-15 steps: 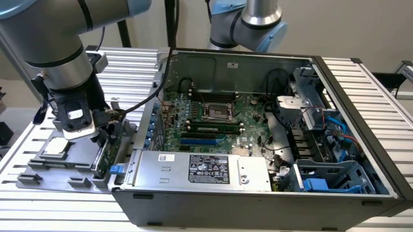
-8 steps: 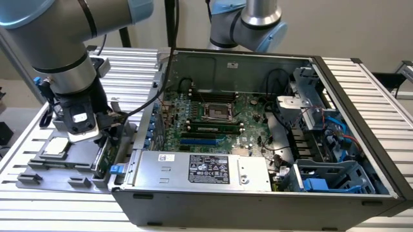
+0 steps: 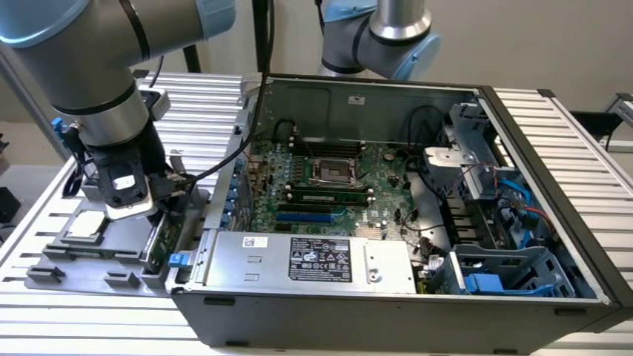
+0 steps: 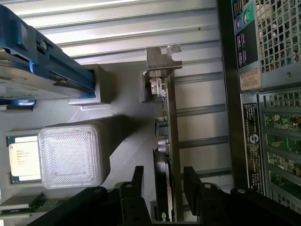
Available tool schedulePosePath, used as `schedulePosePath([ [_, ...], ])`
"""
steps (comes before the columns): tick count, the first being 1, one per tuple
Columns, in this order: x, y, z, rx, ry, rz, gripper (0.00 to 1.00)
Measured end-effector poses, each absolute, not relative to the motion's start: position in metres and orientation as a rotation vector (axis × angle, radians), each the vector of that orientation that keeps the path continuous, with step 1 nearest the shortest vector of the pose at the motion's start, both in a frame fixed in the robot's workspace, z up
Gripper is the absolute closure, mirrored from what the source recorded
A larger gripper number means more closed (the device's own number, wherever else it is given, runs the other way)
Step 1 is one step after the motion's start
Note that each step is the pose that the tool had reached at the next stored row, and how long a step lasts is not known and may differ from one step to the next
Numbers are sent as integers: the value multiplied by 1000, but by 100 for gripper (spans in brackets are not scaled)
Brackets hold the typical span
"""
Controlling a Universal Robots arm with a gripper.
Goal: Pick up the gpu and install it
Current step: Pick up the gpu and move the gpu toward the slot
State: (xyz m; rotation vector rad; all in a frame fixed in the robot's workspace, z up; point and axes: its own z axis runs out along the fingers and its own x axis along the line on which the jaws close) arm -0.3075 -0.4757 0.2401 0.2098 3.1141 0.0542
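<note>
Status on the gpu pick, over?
Gripper open, straddling the gpu. It stands on edge in grey holder, not yet lifted. Hard drive apart from it.

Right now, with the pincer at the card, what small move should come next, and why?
Probably close the pincer on the gpu: it stands on edge in the grey holder, and the open fingers straddle it, a gap on each side, so nothing grips it yet.

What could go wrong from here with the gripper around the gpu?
The gpu stands on edge in its grey holder between the fingers of the open gripper; so thin a card might tilt or slip when pinched. The computer case stands close beside it, so the card's bracket might catch on lifting.
</note>
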Motion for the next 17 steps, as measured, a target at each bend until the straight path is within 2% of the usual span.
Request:
schedulePosePath([
  [1,-307,-476,240,210,3114,54,60],
  [2,-307,-475,240,210,3114,55,60],
  [3,-307,-475,240,210,3114,55,67],
  [12,-308,-474,240,209,3114,52,67],
  [15,-308,-474,240,208,3114,50,73],
  [17,-307,-474,240,208,3114,50,73],
])
